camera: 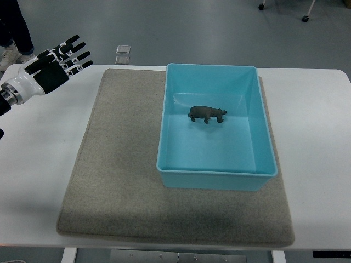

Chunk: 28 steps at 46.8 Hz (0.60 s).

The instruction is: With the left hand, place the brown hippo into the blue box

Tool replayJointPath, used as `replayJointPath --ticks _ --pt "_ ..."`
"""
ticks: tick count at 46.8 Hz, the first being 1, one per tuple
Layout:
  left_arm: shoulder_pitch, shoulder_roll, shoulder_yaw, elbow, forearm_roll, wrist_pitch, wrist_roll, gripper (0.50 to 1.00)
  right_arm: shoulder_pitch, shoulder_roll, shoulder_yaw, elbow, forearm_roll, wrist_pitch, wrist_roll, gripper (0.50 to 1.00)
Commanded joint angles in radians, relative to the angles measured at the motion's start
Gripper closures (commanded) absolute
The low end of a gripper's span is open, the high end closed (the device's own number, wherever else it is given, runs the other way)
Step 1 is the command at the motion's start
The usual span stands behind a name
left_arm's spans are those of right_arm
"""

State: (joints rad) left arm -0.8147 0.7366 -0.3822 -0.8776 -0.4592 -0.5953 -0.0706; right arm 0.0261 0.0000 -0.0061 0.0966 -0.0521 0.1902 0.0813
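Brown hippo dark brown, plain. Blue box light turquoise blue, unpatterned. Mat grey-beige, speckled weave. Table white. Left hand black palm, fingers banded black and white, white wrist. Floor pale grey.

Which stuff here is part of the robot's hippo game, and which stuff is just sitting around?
Part of the job:
- brown hippo, standing inside the box
- blue box
- left hand, open, off to the left, holding nothing

Just lying about:
- grey mat under the box
- white table
- two small square things on the floor past the table
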Motion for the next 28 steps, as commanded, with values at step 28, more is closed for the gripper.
replayJointPath --ticks 28 --pt "0.000 0.001 -0.001 0.017 -0.001 0.000 0.000 0.501 -0.003 0.000 0.000 0.009 -0.002 0.002 0.002 0.564"
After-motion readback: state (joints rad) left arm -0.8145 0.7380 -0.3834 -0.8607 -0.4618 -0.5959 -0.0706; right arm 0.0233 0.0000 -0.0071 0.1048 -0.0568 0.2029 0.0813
